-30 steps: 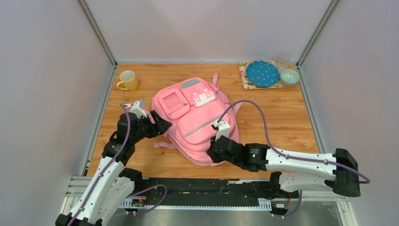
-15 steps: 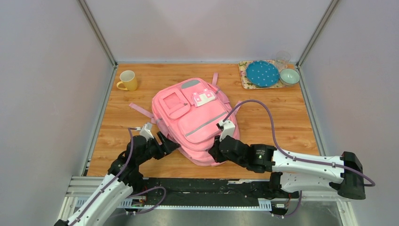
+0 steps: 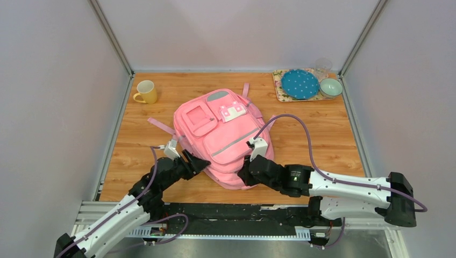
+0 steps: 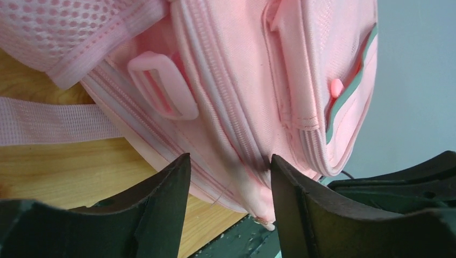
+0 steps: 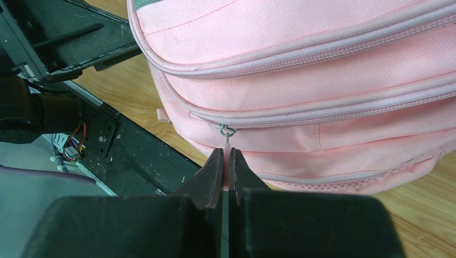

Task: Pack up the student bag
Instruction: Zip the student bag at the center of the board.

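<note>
The pink student bag (image 3: 220, 137) lies flat in the middle of the wooden table, front pockets up. It fills the left wrist view (image 4: 242, 80) and the right wrist view (image 5: 322, 70). My left gripper (image 3: 200, 163) is open at the bag's near left side, its jaws closing on a fold of the side seam (image 4: 236, 172). My right gripper (image 3: 243, 174) is shut on the pink zipper pull (image 5: 227, 141) at the bag's near edge.
A yellow mug (image 3: 145, 92) stands at the back left. A patterned tray (image 3: 282, 92) at the back right carries a blue plate (image 3: 299, 84), a green bowl (image 3: 330, 87) and a glass (image 3: 323, 66). A pink strap (image 3: 161, 126) trails left of the bag.
My left gripper has dropped back from the bag's left side to its near left corner and now sits astride the side seam. My right gripper has stayed at the near edge.
</note>
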Action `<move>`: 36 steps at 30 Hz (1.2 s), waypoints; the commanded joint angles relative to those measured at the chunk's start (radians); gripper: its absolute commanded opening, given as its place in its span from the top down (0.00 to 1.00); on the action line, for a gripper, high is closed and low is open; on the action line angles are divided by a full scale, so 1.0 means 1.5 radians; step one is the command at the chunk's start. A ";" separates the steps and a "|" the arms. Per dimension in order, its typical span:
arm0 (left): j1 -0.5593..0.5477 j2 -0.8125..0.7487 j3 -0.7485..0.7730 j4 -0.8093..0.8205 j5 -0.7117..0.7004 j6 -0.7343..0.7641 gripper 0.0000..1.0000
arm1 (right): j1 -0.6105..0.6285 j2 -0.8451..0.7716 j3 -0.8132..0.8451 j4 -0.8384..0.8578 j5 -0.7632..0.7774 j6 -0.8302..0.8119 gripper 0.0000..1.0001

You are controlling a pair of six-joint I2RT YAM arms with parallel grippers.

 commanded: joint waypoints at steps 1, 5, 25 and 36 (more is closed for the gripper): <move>-0.026 0.057 0.002 0.091 -0.016 0.006 0.50 | 0.004 0.007 0.005 0.024 -0.011 0.001 1.00; -0.030 0.084 0.028 0.057 -0.046 0.047 0.97 | 0.004 0.026 0.011 0.000 0.011 0.010 1.00; 0.110 0.163 0.285 -0.312 -0.057 0.427 1.00 | 0.006 0.086 0.054 -0.149 0.159 0.057 1.00; 0.280 0.207 0.332 -0.355 0.086 0.447 0.83 | 0.007 0.041 0.029 -0.118 0.153 0.051 1.00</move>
